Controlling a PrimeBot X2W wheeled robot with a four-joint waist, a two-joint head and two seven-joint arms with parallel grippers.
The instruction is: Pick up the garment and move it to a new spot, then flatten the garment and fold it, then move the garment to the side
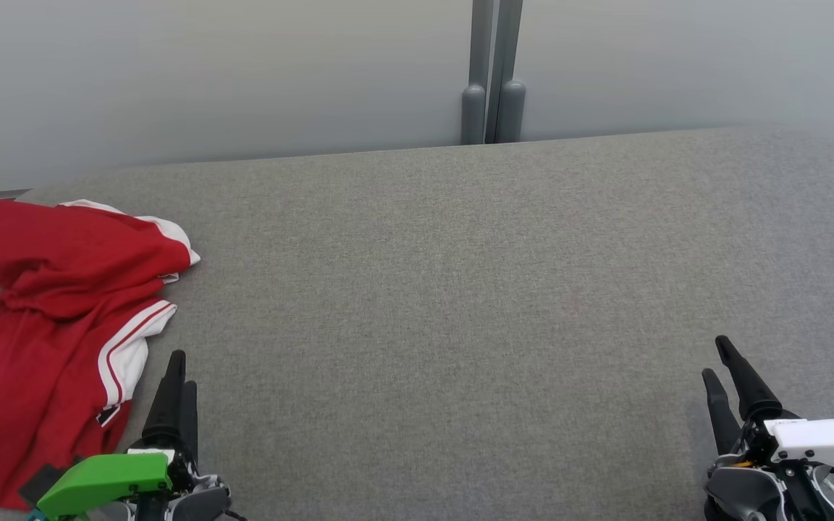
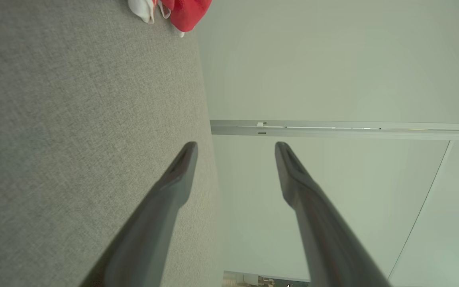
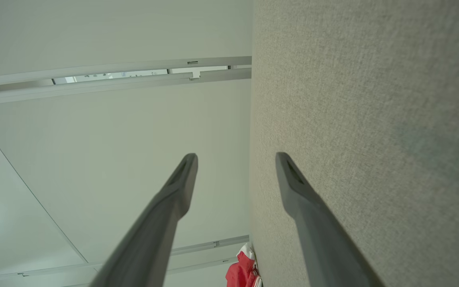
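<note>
Left end effector [image 1: 182, 373] sits at the near left, fingers apart, holding nothing. Right end effector [image 1: 715, 357] is at the near right, fingers also apart, empty. Garment [image 1: 48, 304], red cloth with white trim, lies crumpled in a heap at the left edge of the grey worktop [image 1: 460, 289]. It is just left of and beyond the left end effector and well apart from the right one. Heap's long axis runs roughly near-to-far along that edge. Left arm is clearly nearer, so it likely makes the first grab. Cloth looks soft, limp, folded over itself. Worktop is flat, woven, felt-like.
</note>
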